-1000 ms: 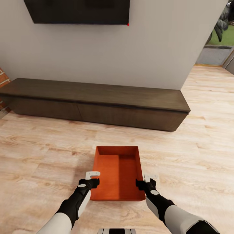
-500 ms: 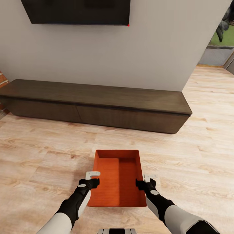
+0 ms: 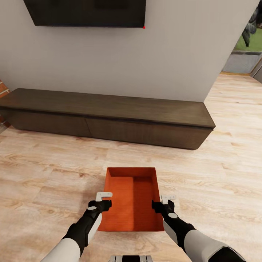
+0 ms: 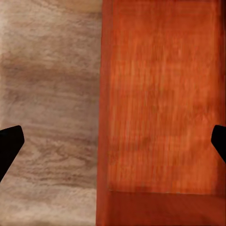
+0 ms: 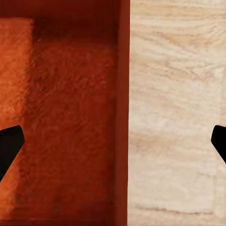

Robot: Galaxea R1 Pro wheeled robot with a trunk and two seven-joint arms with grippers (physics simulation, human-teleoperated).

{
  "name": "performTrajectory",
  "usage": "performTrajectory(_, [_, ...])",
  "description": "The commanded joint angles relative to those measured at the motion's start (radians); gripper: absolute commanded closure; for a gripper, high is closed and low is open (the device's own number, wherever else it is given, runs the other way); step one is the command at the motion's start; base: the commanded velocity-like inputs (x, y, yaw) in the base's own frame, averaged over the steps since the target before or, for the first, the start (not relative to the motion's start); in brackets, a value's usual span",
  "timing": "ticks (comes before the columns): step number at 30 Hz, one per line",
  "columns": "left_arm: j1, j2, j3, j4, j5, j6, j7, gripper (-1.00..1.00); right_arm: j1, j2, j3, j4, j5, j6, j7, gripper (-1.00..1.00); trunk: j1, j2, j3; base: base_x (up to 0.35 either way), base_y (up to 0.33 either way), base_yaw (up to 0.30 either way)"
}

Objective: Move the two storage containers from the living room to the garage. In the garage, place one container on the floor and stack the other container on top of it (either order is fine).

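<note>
Straddling both long walls of one orange-red storage container, lower centre of the head view, on the light wood plank floor of the living room. Left gripper sitting at the left wall near the bin's near end, right gripper at the right wall opposite it, both about equally close. Running the bin's long axis straight away from the robot, toward the long low dark bench crossing the middle of the frame under the black wall TV at the top. Showing, in the left wrist view, the container with its thin wall passing between two dark fingertips spread wide apart, one over the planks and one over the orange bottom; showing the same in the right wrist view, the wall of the container lying between the spread fingertips. Reading both sets of jaws as released, bracketing a wall each and not yet clamped on it. Holding nothing inside: bare orange bottom, half of it in shadow. Judging the next need as closing each pair onto its wall before any lift, since thin flat walls may slip or tilt under an uneven pinch.
</note>
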Motion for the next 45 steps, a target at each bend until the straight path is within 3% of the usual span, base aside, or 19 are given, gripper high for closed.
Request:
performTrajectory(1, [0.000, 0.001, -0.005, -0.002, 0.002, 0.006, 0.008, -1.00, -0.001, 0.000, 0.009, 0.001, -0.009, -0.004, -0.004, -1.00, 0.004, -0.008, -0.004, 0.000, 0.000, 0.000])
performTrajectory(23, [0.000, 0.004, -0.007, -0.003, -0.003, 0.004, 0.067, -1.00, -0.001, -0.001, 0.009, 0.001, -0.008, -0.005, -0.004, -1.00, 0.088, -0.162, -0.073, 0.000, 0.000, 0.000])
performTrajectory(41, [0.000, 0.006, -0.006, -0.001, -0.005, 0.002, 0.088, -1.00, -0.001, -0.007, 0.010, 0.002, -0.008, -0.016, -0.004, -1.00, 0.088, -0.162, -0.073, 0.000, 0.000, 0.000])
performTrajectory(45, [0.000, 0.006, -0.005, -0.001, -0.005, 0.002, 0.088, -1.00, -0.001, -0.008, 0.010, 0.004, -0.006, -0.024, -0.004, -1.00, 0.103, -0.190, -0.085, 0.000, 0.000, 0.000])
